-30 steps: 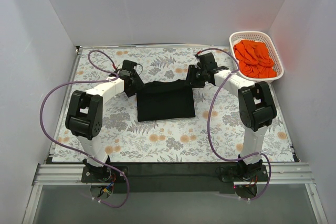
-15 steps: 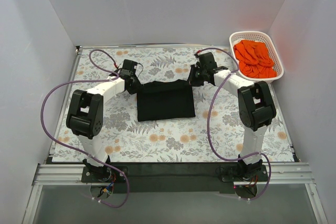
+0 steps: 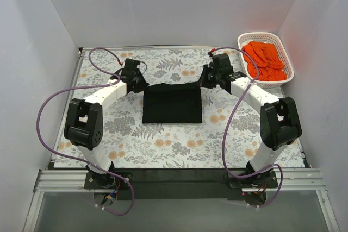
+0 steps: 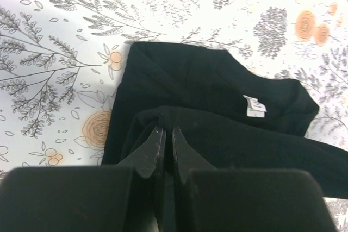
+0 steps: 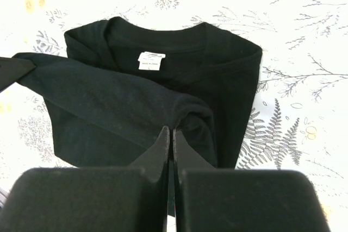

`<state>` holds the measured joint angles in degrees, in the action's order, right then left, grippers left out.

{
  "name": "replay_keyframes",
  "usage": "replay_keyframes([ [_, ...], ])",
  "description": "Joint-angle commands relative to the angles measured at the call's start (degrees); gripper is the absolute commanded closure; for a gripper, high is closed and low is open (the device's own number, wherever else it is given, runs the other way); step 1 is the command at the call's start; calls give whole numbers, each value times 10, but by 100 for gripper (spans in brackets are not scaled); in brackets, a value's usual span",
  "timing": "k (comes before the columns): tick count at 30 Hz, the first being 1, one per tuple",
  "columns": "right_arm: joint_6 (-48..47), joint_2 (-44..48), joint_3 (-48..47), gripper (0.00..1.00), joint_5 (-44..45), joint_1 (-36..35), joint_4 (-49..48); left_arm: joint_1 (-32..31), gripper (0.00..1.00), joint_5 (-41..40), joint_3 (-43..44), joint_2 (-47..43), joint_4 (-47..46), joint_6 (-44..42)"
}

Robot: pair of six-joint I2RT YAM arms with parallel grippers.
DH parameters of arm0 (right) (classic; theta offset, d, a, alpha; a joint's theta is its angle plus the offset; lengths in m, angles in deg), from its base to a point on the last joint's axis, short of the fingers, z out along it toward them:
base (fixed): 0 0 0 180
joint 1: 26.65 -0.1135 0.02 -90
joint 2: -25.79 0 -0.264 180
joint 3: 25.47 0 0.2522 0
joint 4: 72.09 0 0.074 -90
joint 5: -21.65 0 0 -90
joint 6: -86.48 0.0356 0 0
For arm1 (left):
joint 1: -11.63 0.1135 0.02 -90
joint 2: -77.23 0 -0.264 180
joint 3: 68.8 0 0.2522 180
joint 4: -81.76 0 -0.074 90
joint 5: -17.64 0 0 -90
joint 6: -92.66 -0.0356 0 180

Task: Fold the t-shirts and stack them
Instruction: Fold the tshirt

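Note:
The black t-shirt [image 3: 172, 106] lies folded into a rectangle on the floral tablecloth [image 3: 163, 145]. My left gripper [image 3: 140, 84] is shut on a fold of the shirt at its far left corner, seen in the left wrist view [image 4: 165, 130]. My right gripper [image 3: 207, 81] is shut on a fold at its far right corner, seen in the right wrist view [image 5: 172, 130]. Both held folds are raised over the collar part of the black t-shirt [image 4: 217, 80] [image 5: 109, 96], where the white neck label [image 5: 151, 61] shows. The orange t-shirts [image 3: 265, 61] are heaped in the basket.
The white lattice basket [image 3: 243, 38] stands at the far right corner, close behind my right arm. Grey walls enclose the table on three sides. Purple cables loop from both arms over the cloth.
Both grippers have risen with the shirt's edge in them. Both arms are raised higher.

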<state>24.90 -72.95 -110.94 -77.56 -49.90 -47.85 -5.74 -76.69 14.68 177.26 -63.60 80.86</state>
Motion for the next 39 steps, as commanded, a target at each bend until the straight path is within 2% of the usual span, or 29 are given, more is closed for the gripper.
replay_keyframes([
  [1,8,25,12,99,31,2,-10,1,100,4,-6,-31,-15,-14],
  [8,18,36,33,99,60,6,-5,-1,100,11,-3,-21,-32,-25],
  [31,12,-44,19,99,115,14,-5,-2,100,4,2,67,-88,-44],
  [34,8,-52,14,94,125,14,-5,-2,92,6,9,74,-88,-50],
  [35,6,-48,12,84,122,14,-5,-2,84,3,12,73,-88,-59],
  [37,-5,-41,8,73,117,14,-5,-2,70,-4,17,58,-84,-65],
  [38,-20,-30,4,66,110,14,-4,-2,58,-9,17,48,-82,-73],
  [39,-29,-23,2,63,104,13,-5,-2,54,-13,15,24,-80,-77],
])
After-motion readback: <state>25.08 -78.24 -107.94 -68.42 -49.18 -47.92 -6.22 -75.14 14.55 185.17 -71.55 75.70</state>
